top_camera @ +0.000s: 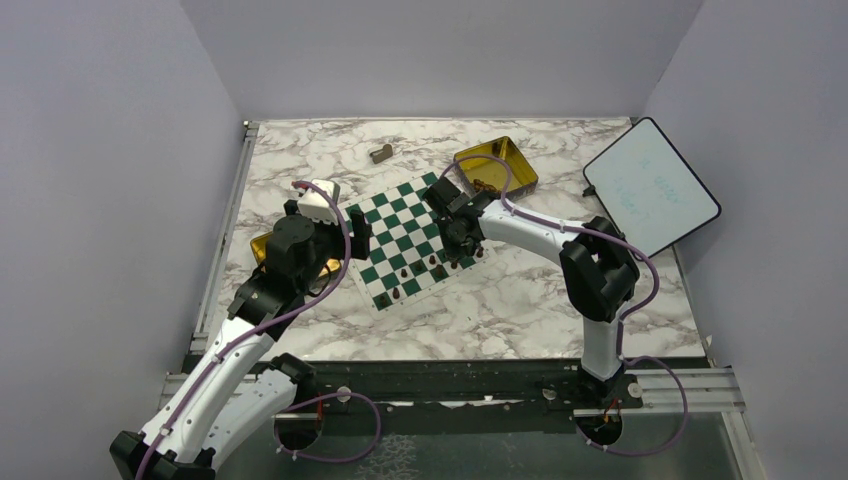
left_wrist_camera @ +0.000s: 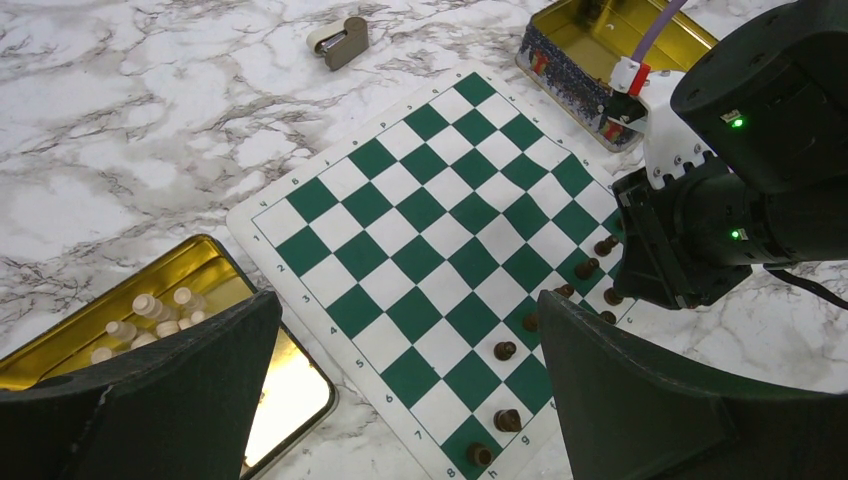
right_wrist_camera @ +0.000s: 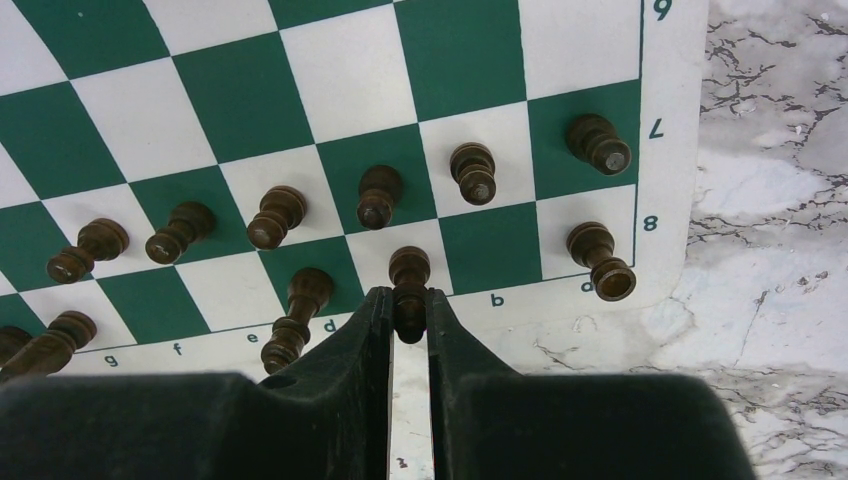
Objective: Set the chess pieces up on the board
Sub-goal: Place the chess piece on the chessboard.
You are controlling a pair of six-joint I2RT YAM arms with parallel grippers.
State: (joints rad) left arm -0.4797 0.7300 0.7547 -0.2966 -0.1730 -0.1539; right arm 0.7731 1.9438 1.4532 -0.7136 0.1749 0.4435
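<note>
1. Brown chess pieces [right_wrist_camera: 473, 172]: eleven are showing in the right wrist view, six in the row marked 7 and five in the row marked 8. The frame edge is cutting off the leftmost one.
2. Right gripper [right_wrist_camera: 408, 312] is pinching one row-8 piece [right_wrist_camera: 410, 270] between closed fingers at the board [right_wrist_camera: 250, 90] edge. Can't tell if it's touching the board.
3. Left gripper [left_wrist_camera: 408, 300] is hanging spread wide over the board's left edge, holding nothing.
4. Two gold tins [top_camera: 505, 158]. The left fingers are half hiding the nearer tin [left_wrist_camera: 185, 260], and its pale pieces [left_wrist_camera: 150, 305] are too blurred to count.

Leftmost chess pieces [right_wrist_camera: 12, 342] partly off right wrist view; gold tin [left_wrist_camera: 195, 268] half behind left pincer [left_wrist_camera: 408, 310].
</note>
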